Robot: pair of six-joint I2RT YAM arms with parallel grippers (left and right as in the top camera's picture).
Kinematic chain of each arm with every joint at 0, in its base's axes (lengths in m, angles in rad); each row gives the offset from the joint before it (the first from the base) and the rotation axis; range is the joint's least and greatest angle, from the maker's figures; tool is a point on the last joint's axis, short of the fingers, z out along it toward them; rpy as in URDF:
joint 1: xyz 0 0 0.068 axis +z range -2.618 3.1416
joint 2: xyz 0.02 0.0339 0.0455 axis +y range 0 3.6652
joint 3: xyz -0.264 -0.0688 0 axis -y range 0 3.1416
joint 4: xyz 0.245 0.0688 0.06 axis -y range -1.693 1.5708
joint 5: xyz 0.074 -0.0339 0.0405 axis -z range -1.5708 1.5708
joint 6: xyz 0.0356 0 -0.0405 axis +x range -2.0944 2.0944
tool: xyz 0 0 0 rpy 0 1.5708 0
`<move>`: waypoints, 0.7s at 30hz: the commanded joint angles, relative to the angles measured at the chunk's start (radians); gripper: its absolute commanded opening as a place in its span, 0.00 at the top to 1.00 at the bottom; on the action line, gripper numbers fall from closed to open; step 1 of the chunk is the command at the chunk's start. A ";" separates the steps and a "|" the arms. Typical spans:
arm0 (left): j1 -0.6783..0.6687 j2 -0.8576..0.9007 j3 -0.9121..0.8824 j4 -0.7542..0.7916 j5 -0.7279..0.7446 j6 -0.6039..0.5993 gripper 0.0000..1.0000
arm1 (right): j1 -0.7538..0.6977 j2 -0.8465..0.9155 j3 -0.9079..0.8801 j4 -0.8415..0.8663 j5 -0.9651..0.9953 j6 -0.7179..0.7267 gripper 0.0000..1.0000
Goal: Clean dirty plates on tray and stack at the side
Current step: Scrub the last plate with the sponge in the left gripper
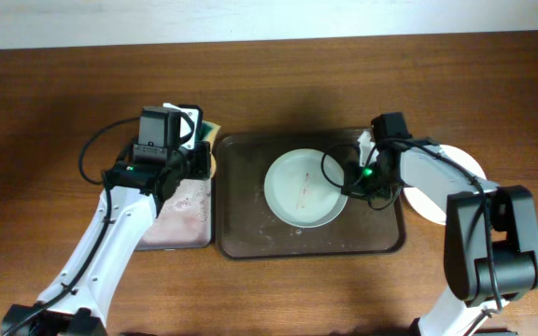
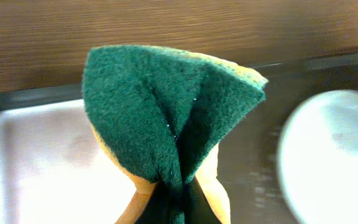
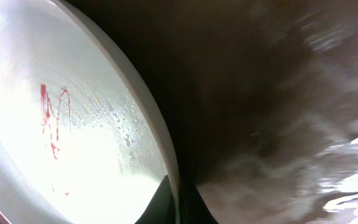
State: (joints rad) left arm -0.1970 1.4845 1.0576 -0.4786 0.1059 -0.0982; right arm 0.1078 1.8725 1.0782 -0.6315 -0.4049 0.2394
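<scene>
One dirty plate point(image 1: 303, 189) with thin red streaks lies in the dark brown tray point(image 1: 250, 229). My right gripper point(image 1: 355, 177) is shut on its right rim; in the right wrist view the plate point(image 3: 73, 143) fills the left and the rim runs down between the fingers point(image 3: 178, 208). More white plates point(image 1: 437, 187) lie to the right of the tray, mostly hidden by the right arm. My left gripper point(image 1: 192, 142) is shut on a green and yellow sponge point(image 2: 173, 124), held over the gap between the small tray and the brown tray.
A smaller black-rimmed tray with a pale pinkish inside point(image 1: 183, 219) sits left of the brown tray, under the left arm. It also shows in the left wrist view point(image 2: 36, 162). Cables hang from both arms. Bare wooden table lies all around.
</scene>
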 commanded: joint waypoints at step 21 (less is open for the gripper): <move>-0.366 0.296 0.009 0.175 0.237 -0.414 1.00 | 0.136 0.015 -0.027 0.021 -0.025 0.032 0.96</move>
State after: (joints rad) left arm -0.5354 1.7489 1.0576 -0.3241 0.3416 -0.4557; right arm 0.2363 1.8729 1.0691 -0.6125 -0.4320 0.2630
